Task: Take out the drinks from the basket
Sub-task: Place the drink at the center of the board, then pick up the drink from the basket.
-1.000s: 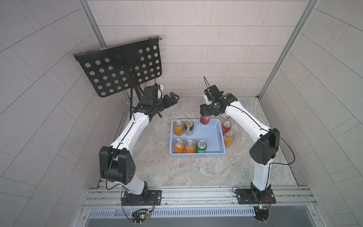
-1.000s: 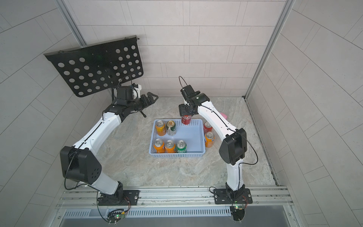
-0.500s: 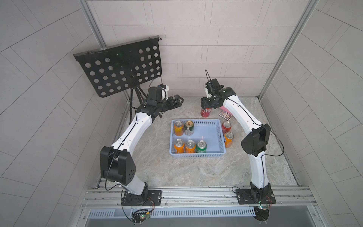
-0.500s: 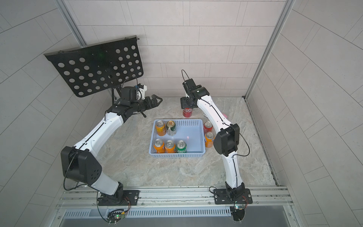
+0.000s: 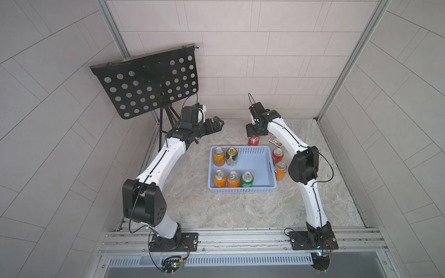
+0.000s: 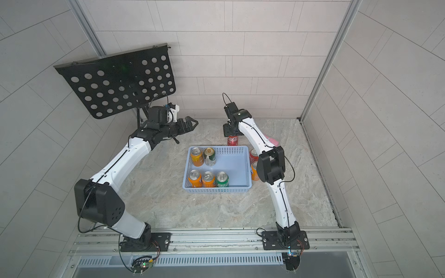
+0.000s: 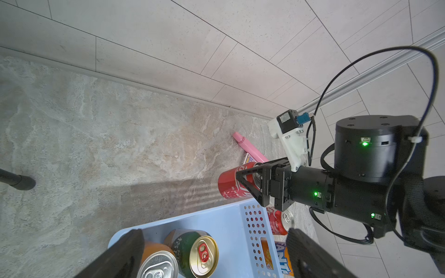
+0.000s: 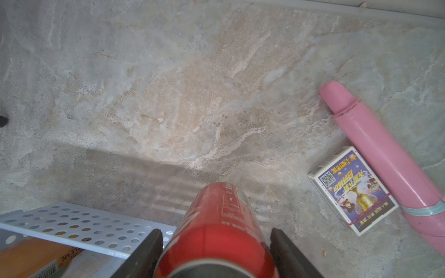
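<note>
Drinks (image 5: pixel 233 179): five stand inside the basket (image 5: pixel 258 168), two more just right of it. Right gripper (image 5: pixel 253 134) clamps a red can (image 5: pixel 254 141) just beyond the far wall. Left gripper (image 5: pixel 219 124) hangs open, far left.

Left arm is reaching out level, left gripper (image 5: pixel 219 124) hanging with jaws spread wide. Right arm is pointing its wrist down, right gripper (image 5: pixel 253 135) squeezing a can (image 8: pixel 216 216) between its jaws.
</note>
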Controlling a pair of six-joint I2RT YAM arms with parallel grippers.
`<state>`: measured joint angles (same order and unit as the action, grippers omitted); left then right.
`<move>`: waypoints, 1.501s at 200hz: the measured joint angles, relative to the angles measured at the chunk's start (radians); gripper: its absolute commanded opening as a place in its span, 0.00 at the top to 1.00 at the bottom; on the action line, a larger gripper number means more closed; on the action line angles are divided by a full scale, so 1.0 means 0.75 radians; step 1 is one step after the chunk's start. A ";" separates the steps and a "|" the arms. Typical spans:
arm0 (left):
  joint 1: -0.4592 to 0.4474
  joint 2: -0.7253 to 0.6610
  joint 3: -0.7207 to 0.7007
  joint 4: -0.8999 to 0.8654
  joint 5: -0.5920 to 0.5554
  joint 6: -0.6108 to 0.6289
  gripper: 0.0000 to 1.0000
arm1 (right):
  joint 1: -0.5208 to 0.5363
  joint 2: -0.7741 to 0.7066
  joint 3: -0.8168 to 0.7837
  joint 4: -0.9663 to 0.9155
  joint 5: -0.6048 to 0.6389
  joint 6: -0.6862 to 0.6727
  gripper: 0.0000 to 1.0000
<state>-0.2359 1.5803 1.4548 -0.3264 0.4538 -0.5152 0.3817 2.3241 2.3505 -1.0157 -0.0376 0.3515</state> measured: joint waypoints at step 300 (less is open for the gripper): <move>0.036 0.000 -0.011 -0.033 -0.046 0.049 0.00 | -0.007 -0.327 -0.459 0.320 0.015 0.055 0.09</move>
<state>-0.2089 1.5803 1.4464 -0.3511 0.4194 -0.4786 0.3763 2.0792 2.0060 -0.7753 -0.0265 0.3931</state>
